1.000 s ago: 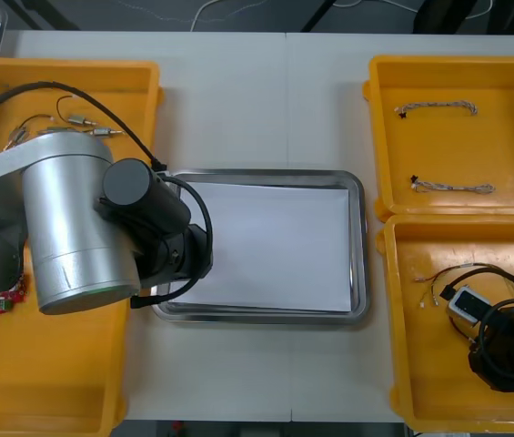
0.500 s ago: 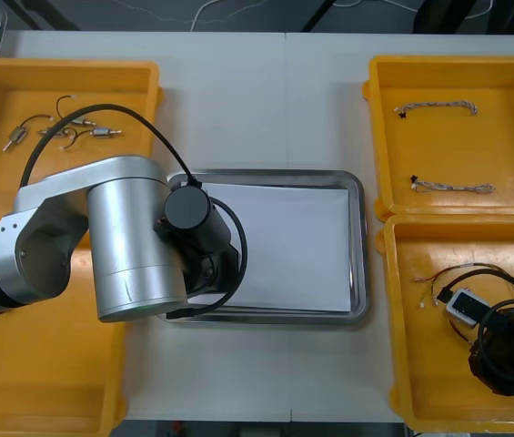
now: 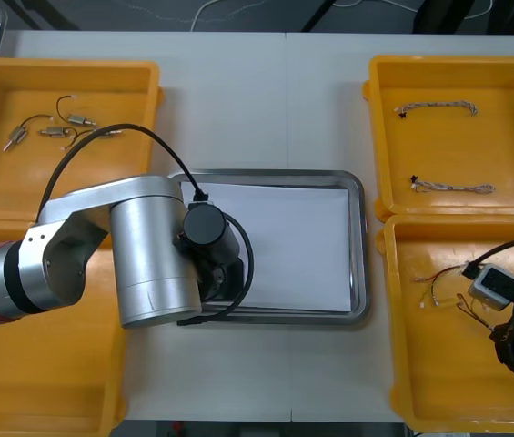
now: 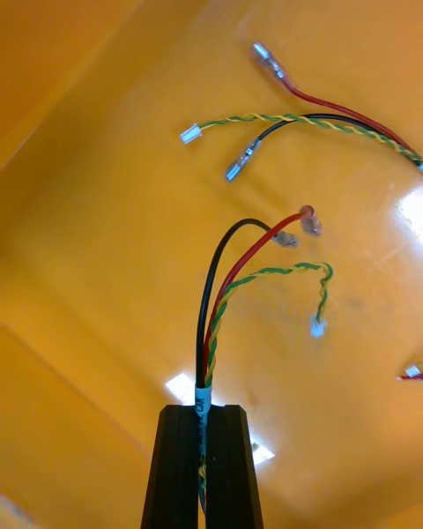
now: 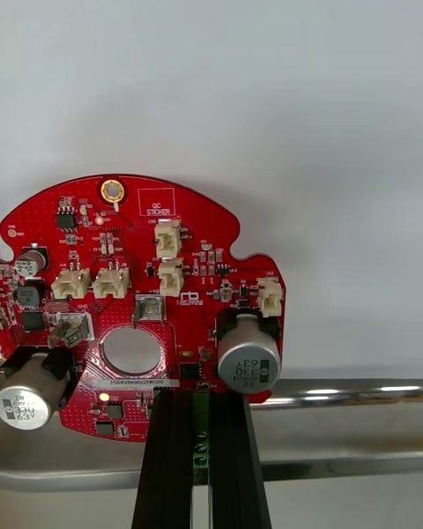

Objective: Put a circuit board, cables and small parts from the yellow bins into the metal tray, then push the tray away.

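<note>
Placing step, I judge: the left gripper [image 5: 201, 401] pinches the board [image 5: 132, 273] by its edge over the tray [image 3: 358, 255]'s lower-left rim in the front view. Next it should lower and release; open room lies rightward across the tray. The right gripper [image 4: 204, 414] clamps a cable [image 4: 233, 291] in the lower-right bin [image 3: 420, 401].

I have the round red circuit board [image 5: 132, 309] pinched at its edge in my left gripper [image 5: 201, 398], over the white inside of the metal tray [image 3: 358, 246], by its rim. My right gripper [image 4: 202, 410] clamps a black, red and yellow cable [image 4: 231, 291] in the near right yellow bin [image 3: 389, 319]; a second cable [image 4: 308, 123] lies on its floor. Small metal parts [image 3: 56, 130] lie in the far left bin [image 3: 56, 67], and two pale twisted cables [image 3: 452, 188] in the far right bin [image 3: 377, 137].
</note>
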Controlling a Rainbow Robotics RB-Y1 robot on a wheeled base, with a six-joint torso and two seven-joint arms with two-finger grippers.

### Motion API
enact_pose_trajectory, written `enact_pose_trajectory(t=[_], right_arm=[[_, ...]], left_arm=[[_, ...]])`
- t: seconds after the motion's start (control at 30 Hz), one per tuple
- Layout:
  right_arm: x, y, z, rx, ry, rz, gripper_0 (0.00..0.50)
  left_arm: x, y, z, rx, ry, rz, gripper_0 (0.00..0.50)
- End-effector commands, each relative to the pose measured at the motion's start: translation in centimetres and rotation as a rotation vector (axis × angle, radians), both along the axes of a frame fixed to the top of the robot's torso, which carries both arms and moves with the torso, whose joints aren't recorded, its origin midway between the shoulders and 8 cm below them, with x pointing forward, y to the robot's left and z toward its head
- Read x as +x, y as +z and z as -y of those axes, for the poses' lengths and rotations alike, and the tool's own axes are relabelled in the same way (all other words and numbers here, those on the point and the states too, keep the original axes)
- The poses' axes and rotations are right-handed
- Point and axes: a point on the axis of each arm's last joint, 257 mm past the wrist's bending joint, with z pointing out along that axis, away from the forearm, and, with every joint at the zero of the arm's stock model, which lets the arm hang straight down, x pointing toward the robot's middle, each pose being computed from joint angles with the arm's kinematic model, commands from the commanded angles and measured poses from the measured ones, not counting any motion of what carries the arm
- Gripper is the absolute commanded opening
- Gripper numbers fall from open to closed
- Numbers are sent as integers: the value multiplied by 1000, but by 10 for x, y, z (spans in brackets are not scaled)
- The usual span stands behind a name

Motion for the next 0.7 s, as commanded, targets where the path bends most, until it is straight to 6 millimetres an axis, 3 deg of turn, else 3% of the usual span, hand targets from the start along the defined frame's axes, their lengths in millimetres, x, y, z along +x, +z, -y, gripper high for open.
enact_pose_trajectory(t=[0.03, 0.43, 0.53, 0.6, 0.7], right_arm=[[-1, 30, 13, -26, -5, 34, 0], [5, 71, 17, -22, -43, 20, 0], [7, 79, 16, -18, -82, 14, 0], [8, 85, 15, -16, -100, 13, 0], [13, 94, 13, -14, -120, 19, 0]], left_arm=[[13, 9, 23, -47, 12, 42, 0], [16, 5, 19, -33, 24, 51, 2], [16, 5, 20, -35, 27, 53, 133], [17, 6, 20, -37, 31, 56, 164], [17, 6, 20, -39, 34, 59, 296]])
